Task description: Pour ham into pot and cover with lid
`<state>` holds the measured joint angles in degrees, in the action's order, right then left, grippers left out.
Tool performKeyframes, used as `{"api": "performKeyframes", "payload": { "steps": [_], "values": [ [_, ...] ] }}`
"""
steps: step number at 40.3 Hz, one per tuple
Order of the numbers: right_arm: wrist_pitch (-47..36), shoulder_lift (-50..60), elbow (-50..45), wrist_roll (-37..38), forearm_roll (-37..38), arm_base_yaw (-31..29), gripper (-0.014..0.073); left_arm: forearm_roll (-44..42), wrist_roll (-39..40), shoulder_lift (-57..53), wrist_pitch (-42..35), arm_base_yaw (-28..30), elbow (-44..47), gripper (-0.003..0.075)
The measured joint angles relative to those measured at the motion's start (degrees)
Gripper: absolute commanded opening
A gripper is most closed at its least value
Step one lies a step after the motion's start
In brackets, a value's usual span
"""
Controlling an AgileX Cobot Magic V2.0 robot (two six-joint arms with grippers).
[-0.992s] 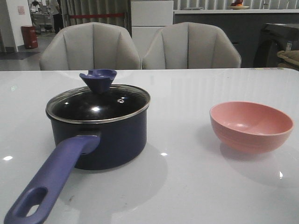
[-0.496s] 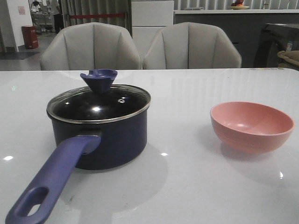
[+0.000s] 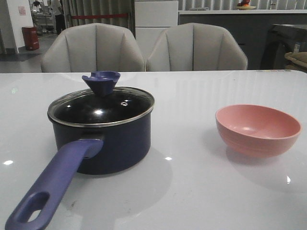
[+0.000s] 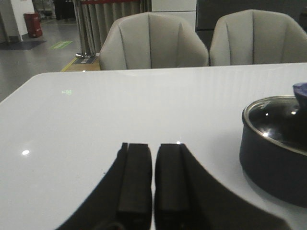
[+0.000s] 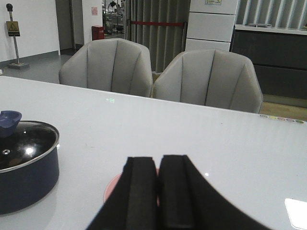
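The left gripper [image 4: 152,179] hangs low over bare table, level and pointing toward the chairs, its two black fingers [image 4: 135,179] pressed together with only a thin slit between them and nothing held. The pot [image 4: 276,143] sits off to its side, near but apart. The right gripper [image 5: 157,191] is posed the same way, fingers pressed together and empty, with the pink bowl [image 5: 112,191] showing just behind them. Neither arm appears in the front view.

On the table [image 3: 192,191], the pot [image 3: 103,139] stands on the robot's left, its long handle [image 3: 53,184] reaching toward the near edge. The lid [image 3: 100,108] rests on the rim, covering the pot, with the blue knob [image 3: 100,81] at the middle of its top. The bowl [image 3: 258,129] stands well apart on the right, upright, its inside bare. The ham cannot be made out; a few pale shapes under the glass in the right wrist view may be it.

The tabletop is white and glossy, dotted with lamp reflections. Two grey padded chairs [image 3: 144,48] stand behind it. Farther back are a curtain [image 5: 153,21], a white cabinet [image 3: 156,19], a dark counter [image 3: 225,21] and a red bin [image 3: 29,37].
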<state>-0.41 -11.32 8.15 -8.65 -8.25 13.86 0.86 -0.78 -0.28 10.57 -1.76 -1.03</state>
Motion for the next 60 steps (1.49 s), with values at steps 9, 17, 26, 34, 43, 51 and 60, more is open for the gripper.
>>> {"api": "performKeyframes", "payload": {
  "steps": [9,17,26,34,43,51,60],
  "values": [
    [0.0,0.0,0.0,0.0,0.0,0.0,0.015,0.0,0.0,0.0,-4.0,0.5,1.4,0.0122],
    [0.0,0.0,0.0,0.0,0.0,0.0,0.015,0.0,0.0,0.0,-4.2,0.5,1.4,0.0122],
    [0.0,0.0,0.0,0.0,0.0,0.0,0.015,0.0,0.0,0.0,-4.4,0.5,1.4,0.0122],
    [0.0,0.0,0.0,0.0,0.0,0.0,0.015,0.0,0.0,0.0,-4.4,0.5,1.4,0.0122],
    [0.0,0.0,0.0,0.0,0.0,0.0,0.015,0.0,0.0,0.0,-4.4,0.5,1.4,0.0122],
    [0.0,0.0,0.0,0.0,0.0,0.0,0.015,0.0,0.0,0.0,-4.4,0.5,1.4,0.0122],
    [-0.6,1.0,-2.2,0.0,0.0,-0.6,0.015,0.0,0.0,0.0,-4.4,0.5,1.4,0.0122]
  ]
}}
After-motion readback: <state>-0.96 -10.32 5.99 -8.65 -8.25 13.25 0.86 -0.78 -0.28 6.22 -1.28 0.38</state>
